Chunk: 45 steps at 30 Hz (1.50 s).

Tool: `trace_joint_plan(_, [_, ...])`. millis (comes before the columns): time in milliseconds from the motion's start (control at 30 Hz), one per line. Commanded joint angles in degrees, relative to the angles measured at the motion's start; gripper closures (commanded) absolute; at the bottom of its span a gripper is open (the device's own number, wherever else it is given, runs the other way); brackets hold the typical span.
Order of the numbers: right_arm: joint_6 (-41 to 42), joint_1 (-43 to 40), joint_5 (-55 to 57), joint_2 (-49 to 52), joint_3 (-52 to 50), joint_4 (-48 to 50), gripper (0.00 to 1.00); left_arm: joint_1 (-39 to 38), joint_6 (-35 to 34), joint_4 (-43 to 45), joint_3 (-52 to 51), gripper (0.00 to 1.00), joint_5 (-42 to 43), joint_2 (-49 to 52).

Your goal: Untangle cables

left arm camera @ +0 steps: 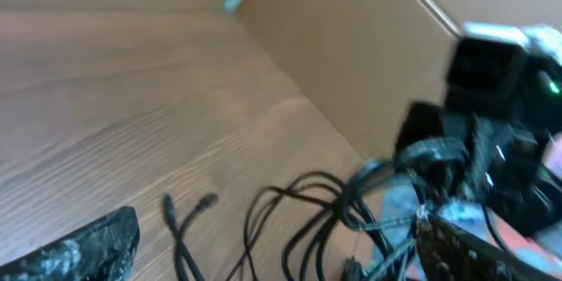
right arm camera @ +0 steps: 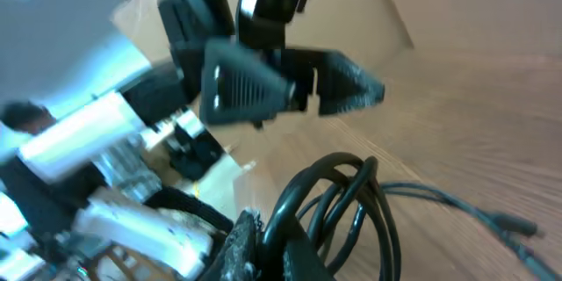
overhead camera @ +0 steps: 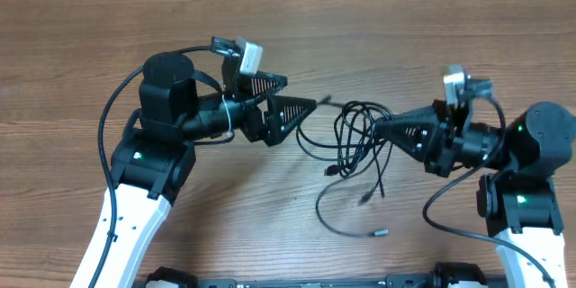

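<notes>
Right end effector [overhead camera: 380, 129] clenched on the right edge of the thin black looped cables [overhead camera: 353, 135] held up above the brown wooden table [overhead camera: 405, 36]; left end effector [overhead camera: 301, 92], released, sits just left of that tangle.

- Reaches in from the lower left with the left arm [overhead camera: 135, 193], white forearm rising, black wrist bent toward the middle.
- Holds the left gripper [overhead camera: 300, 92] wide apart, 2 fingers splayed, pointing right.
- Reaches in from the lower right with the right arm [overhead camera: 520, 220], wrist bent left.
- Pinches the cables [overhead camera: 351, 139] in the right gripper [overhead camera: 378, 126], 2 fingers pressed together, tip facing the left gripper, not touching it.
</notes>
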Motion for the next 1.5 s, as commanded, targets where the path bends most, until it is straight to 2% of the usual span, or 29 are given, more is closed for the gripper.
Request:
trace_joint_plan(0, [25.62,0.83,-1.86,3.74,0.94,12.46,0.96,0.20,4.22,3.17,0.15,0.00,5.38,-0.35])
trace_joint_plan(67, [33.88,2.25,-2.99,5.79,1.11,20.90,0.96,0.26,4.26,3.82,0.15,0.00,5.29,-0.35])
trace_joint_plan(200, [42.40,5.60,-2.14,8.70,5.03,27.91,0.96,0.35,4.63,3.93,0.15,0.00,4.85,-0.28])
trace_joint_plan(467, [42.14,6.84,-1.27,16.63,19.65,21.40,0.96,0.35,4.52,3.91,0.15,0.01,4.87,-0.28])
trace_joint_plan(667, [37.81,6.40,-1.31,25.86,20.06,18.82,0.96,0.35,4.39,3.98,0.15,0.02,4.85,-0.31])
trace_joint_plan(767, [34.73,6.40,2.60,29.00,20.06,12.17,0.96,0.35,3.17,4.20,0.15,0.04,3.72,-0.31])
trace_joint_plan(900, [26.82,6.32,21.05,29.18,20.06,-6.38,0.96,0.35,0.79,4.59,0.15,0.05,2.32,-0.31])
trace_joint_plan(1000, [7.74,6.64,34.67,29.18,20.06,-11.39,0.96,0.35,0.72,4.59,0.15,0.05,2.34,-0.31])
trace_joint_plan(1133, [-11.37,6.71,34.77,28.57,20.35,-16.94,0.96,1.22,0.98,4.79,0.15,0.05,2.29,-0.31])
trace_joint_plan(1200, [-23.28,7.19,36.74,27.39,22.40,-27.28,0.96,2.40,0.98,4.76,0.15,0.06,2.34,-0.31])
trace_joint_plan(1267, [-33.90,8.98,46.14,25.99,27.21,-42.32,0.96,3.80,0.98,4.76,0.15,0.06,2.34,-0.31])
trace_joint_plan(1367, [-42.51,13.42,49.81,23.47,35.06,-57.51,0.96,4.98,0.96,4.76,0.15,0.08,2.51,-0.28])
trace_joint_plan(1467, [-42.75,16.76,46.34,20.41,37.24,-59.63,0.96,4.68,2.49,3.63,0.13,0.12,4.81,-0.28])
